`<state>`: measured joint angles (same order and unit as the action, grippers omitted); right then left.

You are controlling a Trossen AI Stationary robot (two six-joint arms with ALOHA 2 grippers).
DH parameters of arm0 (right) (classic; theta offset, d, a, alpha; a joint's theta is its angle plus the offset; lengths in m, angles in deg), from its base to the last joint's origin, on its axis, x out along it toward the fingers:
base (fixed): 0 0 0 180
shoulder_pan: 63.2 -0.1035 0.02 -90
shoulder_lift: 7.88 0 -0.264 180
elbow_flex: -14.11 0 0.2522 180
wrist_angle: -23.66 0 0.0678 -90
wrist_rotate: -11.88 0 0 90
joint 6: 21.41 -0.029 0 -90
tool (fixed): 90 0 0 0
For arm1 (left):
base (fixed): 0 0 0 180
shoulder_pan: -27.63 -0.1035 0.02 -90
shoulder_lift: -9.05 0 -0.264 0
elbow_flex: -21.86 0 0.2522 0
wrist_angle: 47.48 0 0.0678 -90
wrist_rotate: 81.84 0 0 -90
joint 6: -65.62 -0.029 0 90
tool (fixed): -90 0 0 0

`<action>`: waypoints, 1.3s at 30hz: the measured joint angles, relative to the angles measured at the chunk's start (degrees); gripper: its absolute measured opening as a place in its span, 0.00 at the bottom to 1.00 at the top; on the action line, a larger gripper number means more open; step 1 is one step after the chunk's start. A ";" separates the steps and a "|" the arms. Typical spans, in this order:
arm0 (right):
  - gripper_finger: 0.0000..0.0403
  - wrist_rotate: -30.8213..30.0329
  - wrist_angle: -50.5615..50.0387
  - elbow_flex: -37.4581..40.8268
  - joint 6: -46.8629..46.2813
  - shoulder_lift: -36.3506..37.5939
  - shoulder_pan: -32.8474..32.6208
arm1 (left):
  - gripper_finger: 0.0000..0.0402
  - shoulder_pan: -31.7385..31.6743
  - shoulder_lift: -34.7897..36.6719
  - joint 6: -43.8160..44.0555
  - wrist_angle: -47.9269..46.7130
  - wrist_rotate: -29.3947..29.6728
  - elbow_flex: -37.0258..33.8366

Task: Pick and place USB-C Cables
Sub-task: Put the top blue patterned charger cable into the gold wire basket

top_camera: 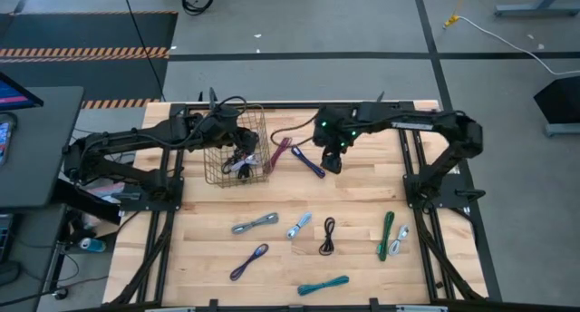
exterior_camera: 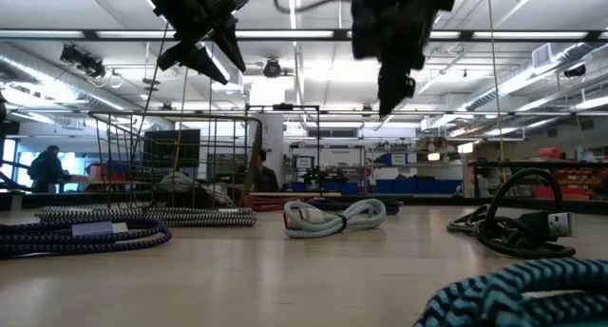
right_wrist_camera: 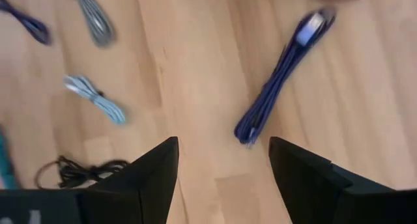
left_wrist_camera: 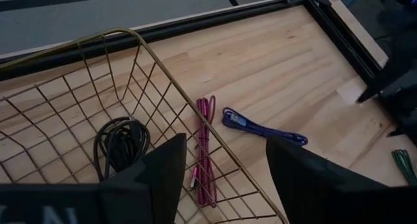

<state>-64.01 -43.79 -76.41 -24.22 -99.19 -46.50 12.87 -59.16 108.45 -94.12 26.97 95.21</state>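
Left gripper point(top_camera: 237, 140) poised above the wire basket point(top_camera: 217, 171) at the far left of the table point(top_camera: 362, 267), fingers point(left_wrist_camera: 163, 178) spread, nothing between them. Black cable point(left_wrist_camera: 120, 146) coiled inside the basket.

Right gripper point(top_camera: 332, 160) hanging over the far middle of the table, fingers point(right_wrist_camera: 153, 175) parted and empty, just above the blue-purple cable point(top_camera: 308, 160). That cable stretched flat on the wood, long axis diagonal, running from far-left to near-right, one end close beneath the gripper, plug end turned toward the basket. Maroon cable point(top_camera: 278, 154) lying just outside the basket's right wall, folded long, axis running roughly near-to-far with a slight lean.

Spread across the near half: grey cable point(top_camera: 255, 224) slanting, pale blue cable point(top_camera: 299, 225) slanting the same way, small black cable point(top_camera: 328, 235) running near-to-far, purple cable point(top_camera: 248, 261) on a diagonal at near left, teal cable point(top_camera: 323, 285) lying almost left-to-right at the near edge, green cable point(top_camera: 388, 235) at the right running near-to-far, with a silver cable point(top_camera: 400, 242) just beside it.
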 joint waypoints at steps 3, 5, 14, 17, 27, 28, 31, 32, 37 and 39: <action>0.61 -0.02 2.03 1.42 -0.02 -3.64 -0.41 | 0.54 0.00 0.00 -0.18 -0.01 0.00 0.00; 0.61 0.00 3.07 1.56 -0.04 -6.18 -0.62 | 0.54 0.00 0.00 -1.18 -0.07 0.00 0.00; 0.61 -4.15 7.41 1.56 -0.24 -15.23 -0.91 | 0.54 0.00 0.02 -2.18 -0.13 -0.02 0.00; 0.61 -6.00 7.41 1.56 -1.11 -17.00 -0.91 | 0.54 0.00 0.02 -2.59 -0.33 0.00 0.00; 0.61 -7.13 10.29 1.56 -2.12 -19.36 -0.91 | 0.54 0.00 0.02 -3.08 -0.31 -0.83 0.00; 0.61 -7.13 10.45 1.56 -2.12 -19.31 -0.81 | 0.54 0.00 0.02 -3.08 -0.31 -1.16 0.00; 0.61 -7.10 11.56 1.56 -2.12 -19.27 -0.40 | 0.54 0.00 0.02 -3.10 -0.33 -1.72 0.00; 0.61 -7.11 11.49 1.56 -2.11 -19.27 -0.28 | 0.54 0.00 0.02 -3.10 -0.31 -1.78 0.00; 0.61 -7.15 11.58 1.56 -1.97 -19.27 0.52 | 0.54 0.00 0.02 -3.11 -0.31 -1.95 0.00; 0.61 -7.17 11.58 1.56 -2.08 -19.27 0.92 | 0.54 0.00 0.02 -3.10 -0.32 -1.95 0.00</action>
<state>-71.18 -32.22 -74.85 -26.30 -118.46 -45.58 12.87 -59.13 105.35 -94.44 25.03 95.21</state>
